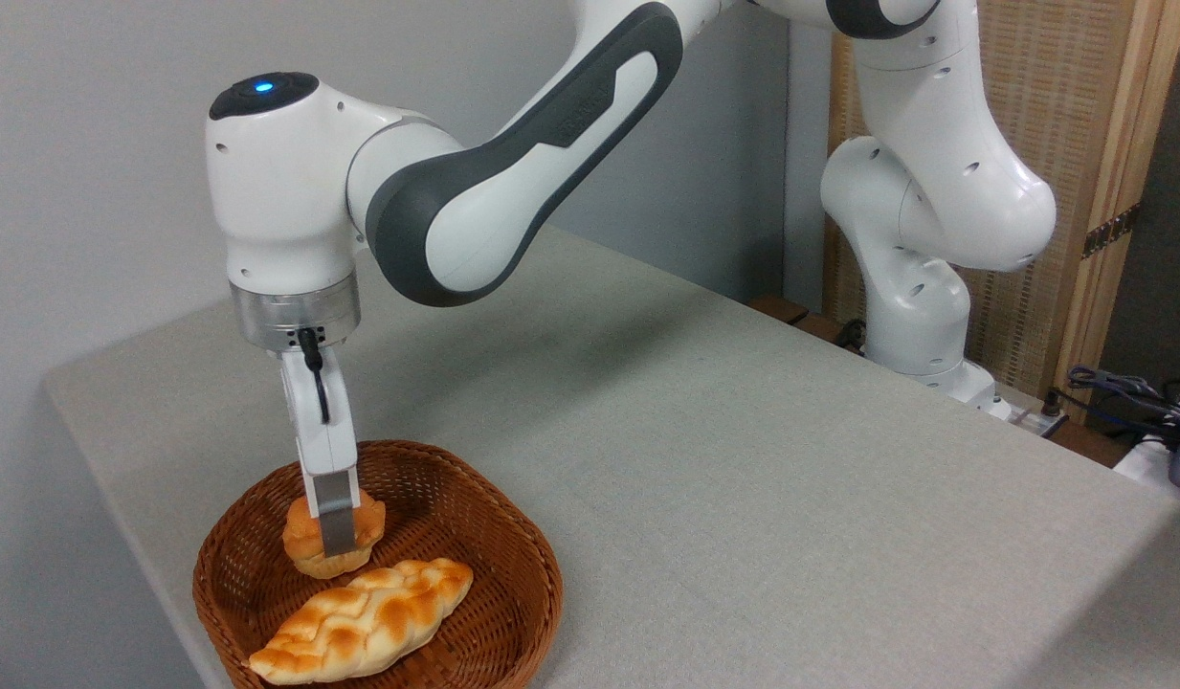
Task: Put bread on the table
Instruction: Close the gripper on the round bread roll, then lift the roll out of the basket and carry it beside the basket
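Now, metal fingers (336, 536) closing on knotted round bread (307, 541), woven wicker basket (513, 555), braided loaf (365, 622)

A wide desk (743, 459) covered in light grey-beige fabric, with a rounded corner at the far left. One thing rests directly on it — a brown woven wicker basket (513, 555), set at the near left corner, directly beneath the tool (333, 536). The basket's near rim runs out of view at the bottom edge. To the right of the tool and beyond it, the fabric surface lies bare — flat and partly shadowed.
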Motion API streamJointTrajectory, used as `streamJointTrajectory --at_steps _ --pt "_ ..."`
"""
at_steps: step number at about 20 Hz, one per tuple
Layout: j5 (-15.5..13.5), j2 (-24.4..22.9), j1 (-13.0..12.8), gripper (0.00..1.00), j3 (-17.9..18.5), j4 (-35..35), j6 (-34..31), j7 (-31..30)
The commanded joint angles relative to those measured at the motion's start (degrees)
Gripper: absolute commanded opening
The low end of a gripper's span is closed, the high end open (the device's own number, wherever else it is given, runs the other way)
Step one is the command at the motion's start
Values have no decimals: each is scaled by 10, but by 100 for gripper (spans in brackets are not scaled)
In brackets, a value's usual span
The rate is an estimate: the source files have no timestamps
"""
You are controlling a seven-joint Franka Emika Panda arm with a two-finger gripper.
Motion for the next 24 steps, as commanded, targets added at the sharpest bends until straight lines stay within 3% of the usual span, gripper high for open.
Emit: streamJointTrajectory --at_steps 1,11,14,19,24 --pt "7 -8 2 34 0 -8 9 4" --pt "2 -12 3 34 1 -5 7 5" --pt "1 -39 6 36 5 0 -7 4" --pt "0 -113 11 39 29 1 -103 5" --pt "1 -183 12 40 30 -26 -263 14"
